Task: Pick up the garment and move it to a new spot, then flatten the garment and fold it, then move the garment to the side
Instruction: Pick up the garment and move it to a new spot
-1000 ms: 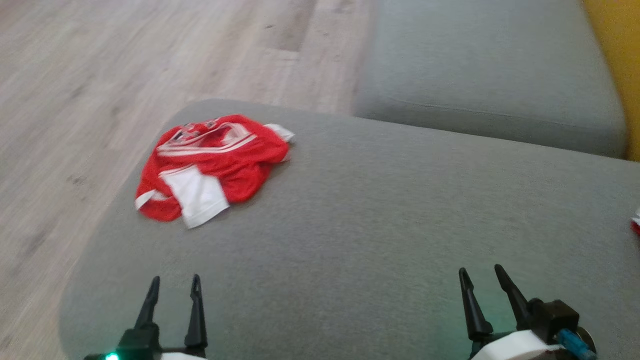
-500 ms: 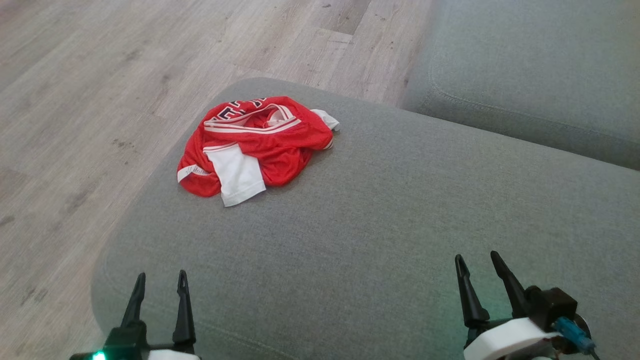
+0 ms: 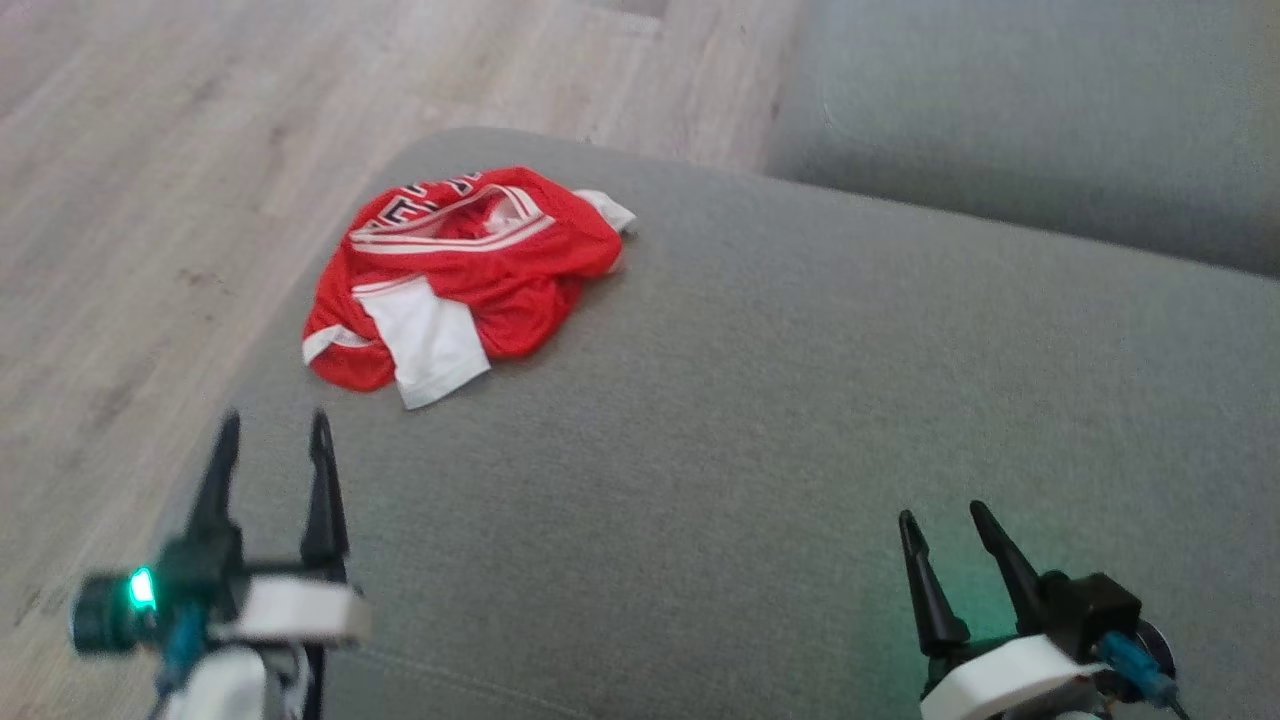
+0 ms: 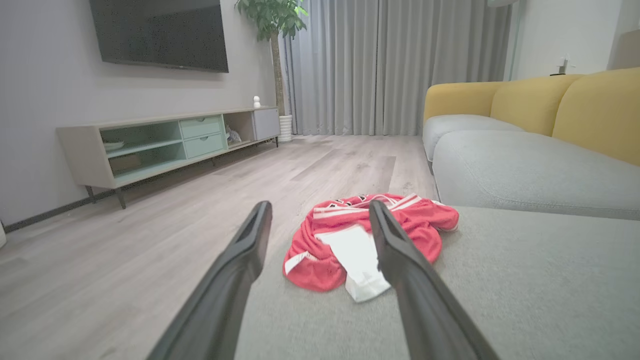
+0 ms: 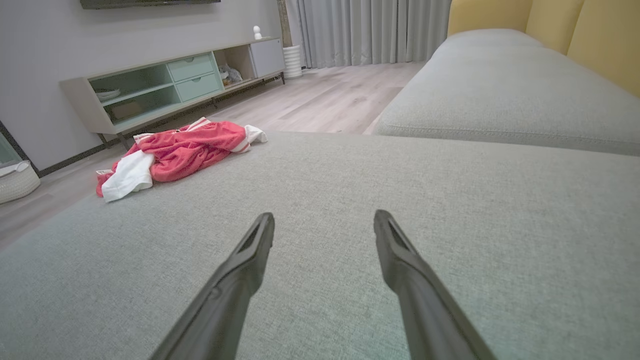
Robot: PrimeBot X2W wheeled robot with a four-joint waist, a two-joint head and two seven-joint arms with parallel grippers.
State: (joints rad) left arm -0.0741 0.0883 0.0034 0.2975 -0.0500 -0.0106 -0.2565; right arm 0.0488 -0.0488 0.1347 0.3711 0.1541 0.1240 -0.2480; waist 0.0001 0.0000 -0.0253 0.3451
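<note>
A crumpled red garment with white panels and stripes [image 3: 460, 275] lies near the far left corner of the grey sofa cushion [image 3: 760, 420]. The left wrist view has the garment [image 4: 370, 240] just ahead, and the right wrist view has the garment [image 5: 175, 152] far off at the left. My left gripper [image 3: 272, 428] stands open, short of the garment with a gap of cushion between. My right gripper [image 3: 940, 515] is open over the cushion's near right part, far from the garment. Both hold nothing.
Wooden floor [image 3: 150, 180] borders the cushion's left edge. A second grey cushion [image 3: 1030, 130] lies beyond, with yellow backrests [image 4: 550, 100]. A TV stand [image 4: 165, 142], a potted plant [image 4: 272, 20] and curtains [image 4: 390, 65] stand across the room. A pale basket [image 5: 15, 182] sits on the floor.
My left gripper has risen and advanced toward the garment. The head camera shifted, so the whole picture moved. The right gripper stays where it was.
</note>
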